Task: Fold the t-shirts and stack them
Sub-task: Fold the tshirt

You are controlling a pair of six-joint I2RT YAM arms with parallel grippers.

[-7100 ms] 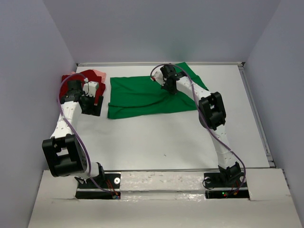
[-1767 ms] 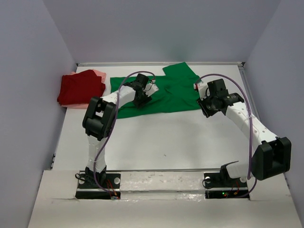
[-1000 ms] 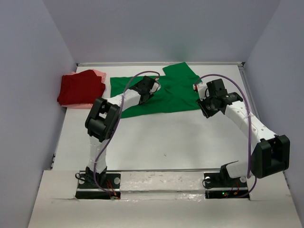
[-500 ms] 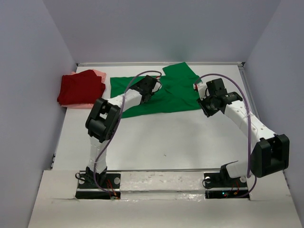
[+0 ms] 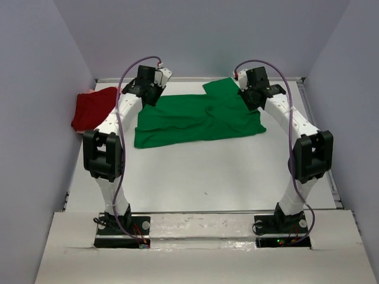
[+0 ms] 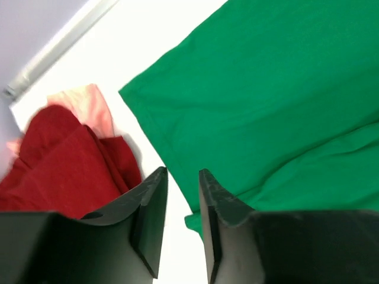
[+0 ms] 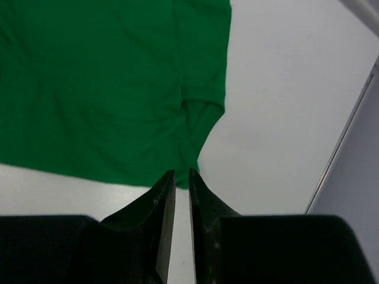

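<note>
The left claw [image 6: 182, 177] is almost clenched, with a slim gap between its two dark fingers and nothing in it. It hangs clear of the cloth, and its tips line up with the strip of white tabletop [image 6: 151, 44] between two garments. Just right of the tips, in the left wrist view, lies the left edge of the green t-shirt [image 6: 266, 106]. To their left is the dark red t-shirt [image 6: 59, 171], bunched in soft folds on top of the pale pink t-shirt [image 6: 86, 103], of which only a corner shows beyond the red.

The right claw [image 7: 177, 174] is likewise nearly clenched and grasps nothing, its fingers a narrow slit apart. It hangs above the right edge of the green t-shirt, where the cloth meets bare tabletop, with the side wall [image 7: 355, 195] further right.

From overhead, the green t-shirt is spread across the far middle of the tabletop. It is rumpled through its centre, and one sleeve points toward the far edge. The red-and-pink pile sits at the far left, apart from the green.
</note>
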